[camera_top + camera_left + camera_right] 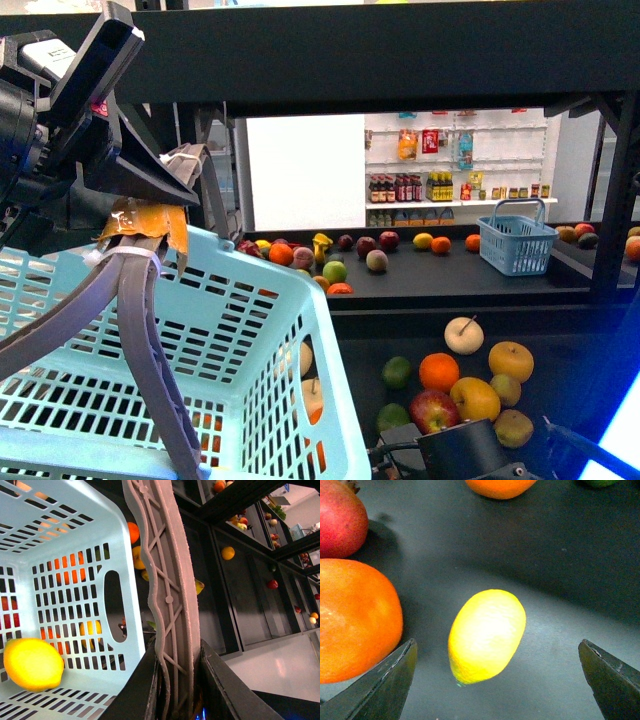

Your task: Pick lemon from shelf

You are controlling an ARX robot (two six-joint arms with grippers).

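Observation:
A small bright-yellow lemon [486,635] lies on the dark deck of the shelf [560,580]. It sits between the wide-open jaws of my right gripper [497,650], nearer one finger, and neither touches it. In the front view only my right arm's wrist [465,448] shows, low over the lower deck of the shelf [450,300]. My left gripper [177,647] is shut on the grey basket handle [170,595] and holds the light-blue basket [230,330] up at the left. Another lemon [32,663] lies inside this basket [60,555].
A big orange-yellow fruit [355,620], a red fruit [340,517] and an orange [500,486] lie close round the lemon. The lower deck holds limes [397,372], an orange [438,371] and a red apple [433,410]. A second blue basket [517,238] stands on the middle deck.

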